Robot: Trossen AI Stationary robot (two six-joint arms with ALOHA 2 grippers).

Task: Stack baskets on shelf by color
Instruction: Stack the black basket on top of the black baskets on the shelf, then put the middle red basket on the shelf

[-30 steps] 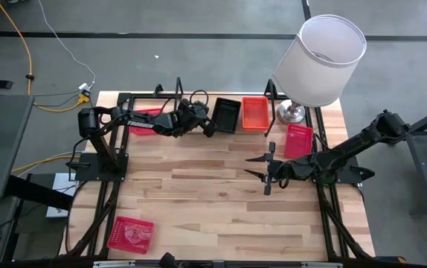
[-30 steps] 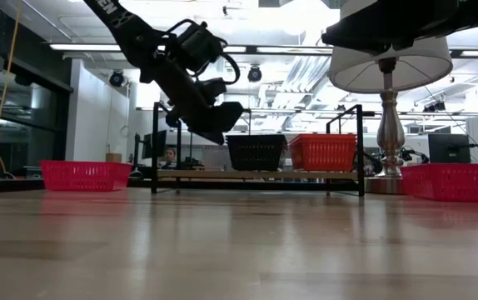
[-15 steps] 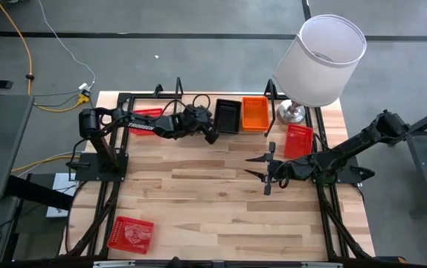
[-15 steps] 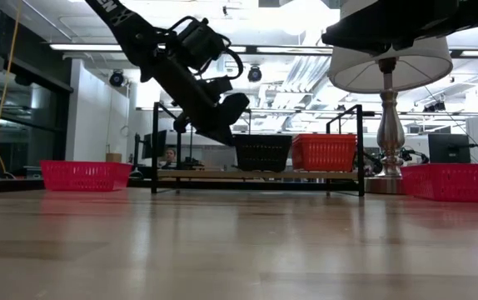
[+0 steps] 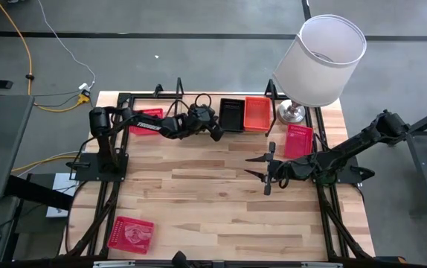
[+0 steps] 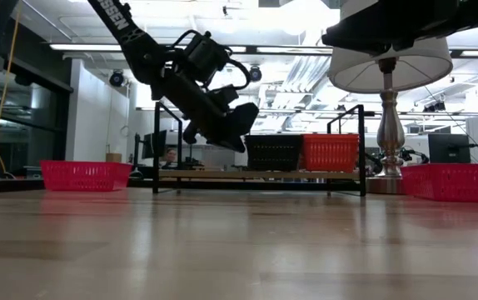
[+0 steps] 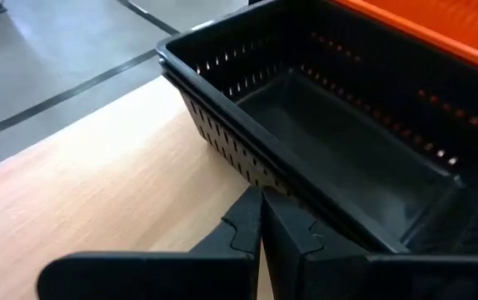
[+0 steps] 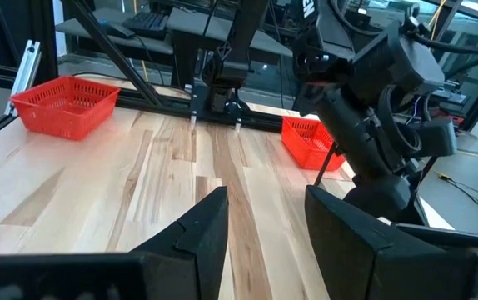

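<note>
Touching slotted black plastic basket [image 7: 322,142], left gripper [image 7: 261,218] jaws closed, empty; right gripper [image 8: 260,221] jaws part open, empty.

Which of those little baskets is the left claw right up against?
The black basket on the shelf. The shut left gripper is at its edge; the orange one sits beyond it, the red ones elsewhere.

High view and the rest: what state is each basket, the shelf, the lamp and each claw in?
Black plastic mesh basket: upright on shelf, against the orange one.
Orange plastic mesh basket: upright on shelf.
Red mesh basket by lamp: on table, off shelf.
Red mesh basket at near left corner: on table.
Black metal-rod shelf: standing.
White-shaded lamp: upright.
Left claw: shut, at black basket's rim.
Right claw: open, empty.
</note>
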